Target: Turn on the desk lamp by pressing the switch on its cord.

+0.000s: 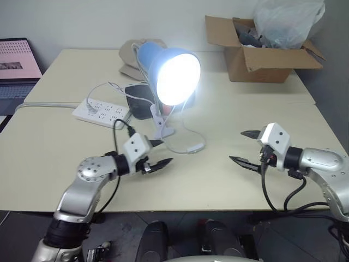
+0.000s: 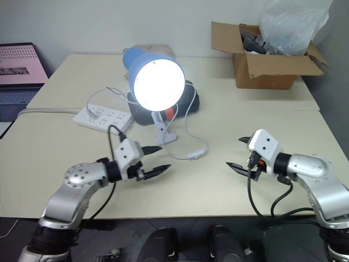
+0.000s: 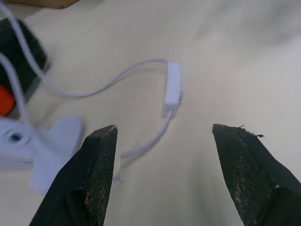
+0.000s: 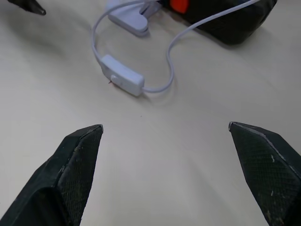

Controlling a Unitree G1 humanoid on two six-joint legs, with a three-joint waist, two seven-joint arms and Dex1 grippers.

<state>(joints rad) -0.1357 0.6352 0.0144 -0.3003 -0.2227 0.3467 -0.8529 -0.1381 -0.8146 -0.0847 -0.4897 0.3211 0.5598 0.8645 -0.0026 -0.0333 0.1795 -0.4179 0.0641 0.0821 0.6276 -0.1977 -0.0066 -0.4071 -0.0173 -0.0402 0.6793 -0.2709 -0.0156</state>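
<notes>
Both the left gripper point(image 1: 159, 154) and right gripper point(image 1: 246, 147) hang released and empty, the switch point(image 1: 195, 147) lying between them on the table point(image 1: 49, 142); with the desk lamp point(image 1: 173, 76) glowing, simply keep clear of the cord point(image 4: 165, 56).

White pwr strip point(image 1: 101, 111) on beige table point(image 1: 49, 147), open cardboard box point(image 1: 260, 54) w/ plastic bag point(image 1: 289, 21), laptop point(image 1: 17, 68) far left
</notes>
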